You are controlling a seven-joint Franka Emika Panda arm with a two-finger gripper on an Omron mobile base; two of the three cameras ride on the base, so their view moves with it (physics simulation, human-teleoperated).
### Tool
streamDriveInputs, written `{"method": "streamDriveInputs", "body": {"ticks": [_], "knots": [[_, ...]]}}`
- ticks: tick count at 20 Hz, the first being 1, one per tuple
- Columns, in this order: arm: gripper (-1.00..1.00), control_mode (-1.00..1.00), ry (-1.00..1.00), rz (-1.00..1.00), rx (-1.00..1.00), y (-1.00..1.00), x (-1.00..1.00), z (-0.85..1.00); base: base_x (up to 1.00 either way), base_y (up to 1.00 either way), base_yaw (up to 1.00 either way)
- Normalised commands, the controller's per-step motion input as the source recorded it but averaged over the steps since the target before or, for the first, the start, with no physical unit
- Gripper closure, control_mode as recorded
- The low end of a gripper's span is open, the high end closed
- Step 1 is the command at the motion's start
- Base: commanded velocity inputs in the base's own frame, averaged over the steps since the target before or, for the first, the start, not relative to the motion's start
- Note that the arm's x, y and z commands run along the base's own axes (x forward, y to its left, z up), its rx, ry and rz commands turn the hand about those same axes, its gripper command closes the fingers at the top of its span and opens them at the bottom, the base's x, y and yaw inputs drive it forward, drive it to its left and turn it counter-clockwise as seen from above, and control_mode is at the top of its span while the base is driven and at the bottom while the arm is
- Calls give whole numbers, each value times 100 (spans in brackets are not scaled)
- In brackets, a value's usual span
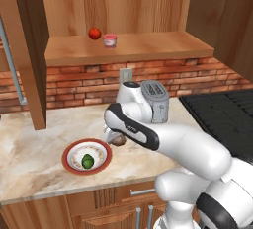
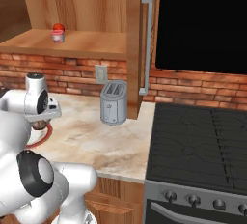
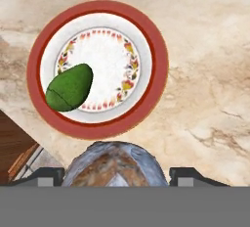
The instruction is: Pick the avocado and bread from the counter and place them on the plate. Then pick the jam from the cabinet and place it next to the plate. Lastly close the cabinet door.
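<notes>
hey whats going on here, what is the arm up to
The gripper holds the bread between its fingers just above the counter, beside the plate. The avocado already lies on the plate, toward one side. The jam still sits on the open cabinet shelf next to a red fruit. A toaster stands by the wall.

A home kitchen, rendered. A marbled beige stone surface (image 1: 29, 159) runs along a red brick backsplash (image 2: 202, 90) with a wall outlet (image 2: 100, 74). A silver two-slot toaster (image 2: 114, 103) stands on the surface below a brown wooden wall cabinet (image 1: 128, 48). Right of the toaster sits a black gas stove (image 2: 202, 141) with front knobs.
</notes>
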Motion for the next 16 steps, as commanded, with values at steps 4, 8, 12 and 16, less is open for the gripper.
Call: {"method": "streamDriveInputs", "body": {"ticks": [4, 8, 12, 16], "knots": [[100, -100, 2, 14, 0, 43, 17, 0, 0, 0, 0], [100, -100, 1, 10, 0, 44, 24, -9, 0, 0, 0], [100, -100, 0, 4, 0, 15, 24, -21, 0, 0, 0], [100, -100, 0, 2, 0, 1, 21, -29, 0, 0, 0]]}}
